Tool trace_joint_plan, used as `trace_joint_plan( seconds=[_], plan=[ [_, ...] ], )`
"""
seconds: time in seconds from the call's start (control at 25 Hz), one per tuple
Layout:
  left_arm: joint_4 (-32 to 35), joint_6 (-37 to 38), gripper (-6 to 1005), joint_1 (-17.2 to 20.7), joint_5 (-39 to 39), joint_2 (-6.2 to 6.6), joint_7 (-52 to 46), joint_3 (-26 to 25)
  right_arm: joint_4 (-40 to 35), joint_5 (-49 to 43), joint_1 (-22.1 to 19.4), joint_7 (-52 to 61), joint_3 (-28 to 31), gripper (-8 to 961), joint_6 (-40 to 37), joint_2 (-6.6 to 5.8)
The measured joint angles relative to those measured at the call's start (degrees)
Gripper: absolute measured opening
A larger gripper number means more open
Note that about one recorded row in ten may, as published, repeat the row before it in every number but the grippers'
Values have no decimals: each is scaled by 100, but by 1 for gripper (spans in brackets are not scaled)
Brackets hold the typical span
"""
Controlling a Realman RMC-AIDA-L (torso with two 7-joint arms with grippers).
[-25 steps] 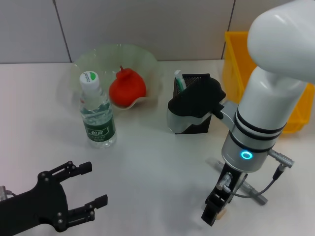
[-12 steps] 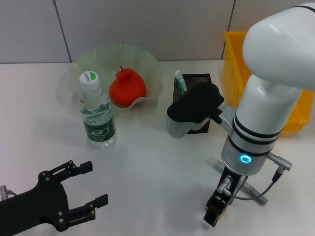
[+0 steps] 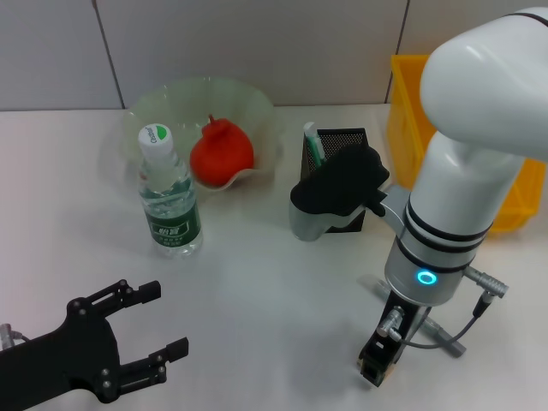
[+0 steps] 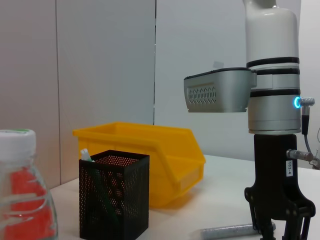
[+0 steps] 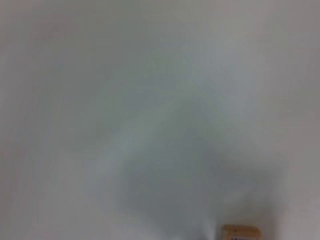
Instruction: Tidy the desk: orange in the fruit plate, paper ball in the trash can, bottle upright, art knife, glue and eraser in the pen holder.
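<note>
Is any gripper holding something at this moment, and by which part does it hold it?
The left gripper is open and holds nothing. The right gripper points down at the table; whether it grips the small tan object there cannot be told.

One bottle (image 3: 169,199), one orange (image 3: 221,152), one plate (image 3: 248,107), one pen holder (image 3: 342,141), one yellow bin (image 3: 404,111).

Open table (image 3: 257,291) between both arms; bottle (image 3: 170,195) crowds the bowl's (image 3: 171,103) front left, pen holder stands to the bowl's right

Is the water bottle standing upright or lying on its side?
Upright. The bottle stands on its base on the table, white cap on top, in front of the fruit plate.
</note>
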Motion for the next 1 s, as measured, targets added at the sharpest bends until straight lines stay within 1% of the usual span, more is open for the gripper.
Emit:
trace_joint_plan(
  seconds=[0.24,0.8,1.0],
  plan=[
    [0,0,799,-14,1,1,0,0,0,-5,0,-2,-7,371,37,0],
    [0,-9,799,-25,6,-3,0,0,83,-8,24,-4,-109,365,158,0],
    [0,-9,799,-17,-11,-6,0,0,139,18,68,-4,-203,256,183,0]
  ],
)
